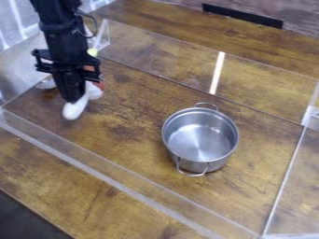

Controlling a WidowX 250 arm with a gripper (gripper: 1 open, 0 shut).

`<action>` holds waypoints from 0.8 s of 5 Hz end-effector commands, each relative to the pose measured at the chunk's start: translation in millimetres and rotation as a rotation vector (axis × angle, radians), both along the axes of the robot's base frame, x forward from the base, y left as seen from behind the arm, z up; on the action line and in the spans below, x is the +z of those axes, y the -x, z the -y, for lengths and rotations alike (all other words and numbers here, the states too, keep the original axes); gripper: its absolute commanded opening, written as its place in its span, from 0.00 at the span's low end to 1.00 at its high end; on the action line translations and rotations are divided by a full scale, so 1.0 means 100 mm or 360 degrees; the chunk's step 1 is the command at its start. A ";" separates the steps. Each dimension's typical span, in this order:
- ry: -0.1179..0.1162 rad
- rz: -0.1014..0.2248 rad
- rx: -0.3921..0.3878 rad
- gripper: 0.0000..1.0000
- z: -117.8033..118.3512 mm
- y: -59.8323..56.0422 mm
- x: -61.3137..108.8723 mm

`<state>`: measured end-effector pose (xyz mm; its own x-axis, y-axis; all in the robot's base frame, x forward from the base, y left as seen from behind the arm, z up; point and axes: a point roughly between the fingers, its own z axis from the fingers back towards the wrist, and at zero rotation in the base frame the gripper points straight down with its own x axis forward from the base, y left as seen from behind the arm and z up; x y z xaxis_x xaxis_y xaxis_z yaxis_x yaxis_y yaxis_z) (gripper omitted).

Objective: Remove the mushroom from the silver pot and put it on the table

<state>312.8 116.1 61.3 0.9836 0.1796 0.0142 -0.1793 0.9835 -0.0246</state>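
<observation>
The silver pot stands at the right of the table with nothing showing inside it. My gripper hangs over the table's left side, well away from the pot, shut on the mushroom. The mushroom's white stem points down to the left and a bit of reddish cap shows near the fingers. Its lower end is at or just above the wood; I cannot tell if it touches.
Clear acrylic walls ring the table, with a low front wall and a taller one at the right. A spoon with a yellow-green handle and a small grey metal bowl at the far left is mostly hidden behind the arm.
</observation>
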 end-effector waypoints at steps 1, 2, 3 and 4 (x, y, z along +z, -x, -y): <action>-0.0043 0.0089 -0.0070 0.00 -0.01 -0.26 0.22; -0.0033 0.0063 -0.0098 0.00 0.04 -0.31 0.08; -0.0019 0.0045 -0.0110 1.00 0.05 -0.33 -0.05; 0.0002 0.0038 -0.0022 1.00 0.07 -0.39 -0.12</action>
